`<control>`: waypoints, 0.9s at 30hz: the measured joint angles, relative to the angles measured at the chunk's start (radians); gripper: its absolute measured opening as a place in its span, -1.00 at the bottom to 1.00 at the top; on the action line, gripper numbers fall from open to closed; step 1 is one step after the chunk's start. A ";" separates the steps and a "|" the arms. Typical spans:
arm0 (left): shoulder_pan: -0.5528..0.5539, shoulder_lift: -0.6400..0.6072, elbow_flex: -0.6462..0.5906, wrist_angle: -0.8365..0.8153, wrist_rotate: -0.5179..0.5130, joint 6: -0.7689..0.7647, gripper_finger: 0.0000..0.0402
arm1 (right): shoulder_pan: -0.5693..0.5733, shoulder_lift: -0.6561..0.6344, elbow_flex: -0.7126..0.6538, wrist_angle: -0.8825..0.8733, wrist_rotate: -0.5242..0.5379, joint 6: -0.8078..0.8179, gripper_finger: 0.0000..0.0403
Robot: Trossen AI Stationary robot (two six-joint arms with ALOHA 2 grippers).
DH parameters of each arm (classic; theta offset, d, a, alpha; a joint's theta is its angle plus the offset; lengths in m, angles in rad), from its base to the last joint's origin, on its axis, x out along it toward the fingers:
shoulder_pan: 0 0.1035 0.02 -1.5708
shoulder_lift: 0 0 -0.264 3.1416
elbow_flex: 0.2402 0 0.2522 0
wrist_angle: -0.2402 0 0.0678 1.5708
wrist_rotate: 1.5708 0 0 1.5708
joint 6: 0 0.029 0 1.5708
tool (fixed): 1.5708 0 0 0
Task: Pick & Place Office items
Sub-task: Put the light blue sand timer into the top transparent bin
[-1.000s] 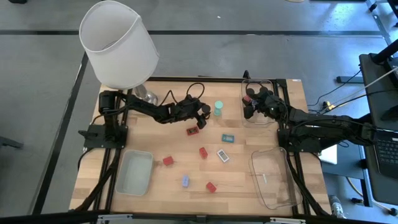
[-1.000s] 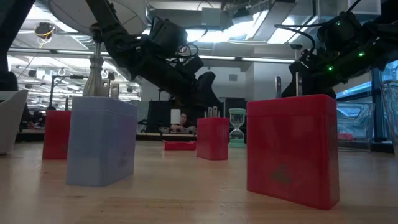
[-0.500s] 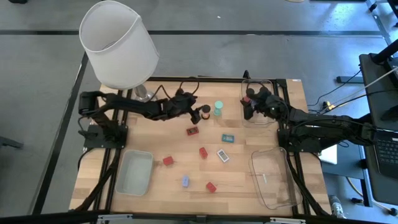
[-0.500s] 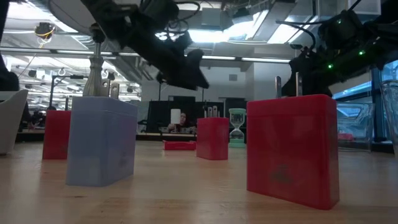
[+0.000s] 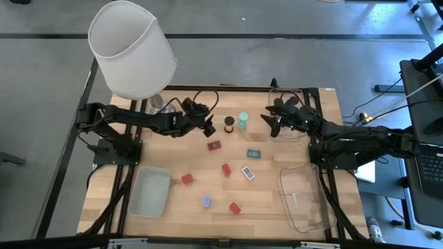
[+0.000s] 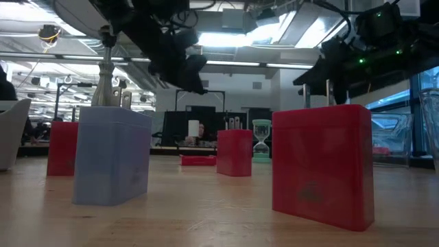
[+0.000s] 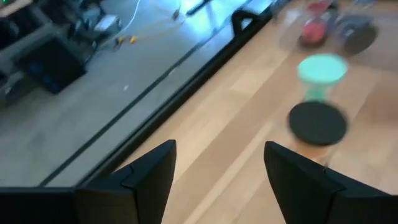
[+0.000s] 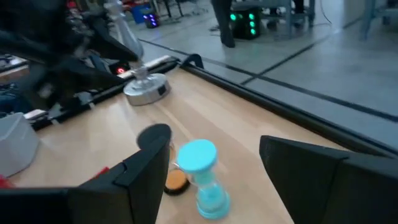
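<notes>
Left gripper (image 5: pixel 205 119) raised above the wooden desk (image 5: pixel 277 200) near its far edge, fingers spread wide, nothing between them. Just beside it, standing free on the desk: a short cylinder with a dark top and orange below (image 5: pixel 228 124), and next to that a teal hourglass-shaped cylinder (image 5: pixel 243 121). Both seen blurred past the open left fingers (image 7: pixel 149 171) in the left wrist view, dark-topped cylinder (image 7: pixel 318 122) nearer, teal one (image 7: pixel 321 74) behind.

Right gripper (image 5: pixel 271 119) at the near edge of a clear plastic tray (image 5: pixel 304 93) on the far right of the desk, fingers parted wide and empty, pointing toward the teal cylinder (image 8: pixel 204 177). Something red and something dark inside that tray, too blurred to name.

Scattered mid-desk, well apart from both grippers: a flat dark-red piece (image 5: pixel 214 146), a flat teal rectangle (image 5: pixel 254 153), a white patterned rectangle (image 5: pixel 248 173), three small red blocks (image 5: pixel 226 169) (image 5: pixel 187 179) (image 5: pixel 235 207) and a pale blue block (image 5: pixel 206 201). Frosted plastic tray (image 5: pixel 149 191) at front left, second clear tray (image 5: pixel 304 200) at front right.
</notes>
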 joint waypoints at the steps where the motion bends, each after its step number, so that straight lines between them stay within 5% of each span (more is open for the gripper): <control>1: 0.003 0.000 0.000 -0.025 -0.001 -0.023 0.19 | 0.008 0.015 0.000 0.028 0.000 -0.010 0.29; 14: 0.003 0.001 0.000 -0.176 -0.054 -0.108 0.19 | 0.090 0.326 0.164 0.110 -0.008 -0.291 0.73; 27: 0.024 0.001 -0.001 -0.259 -0.056 -0.115 0.19 | 0.065 0.573 0.359 -0.039 -0.008 -0.328 0.79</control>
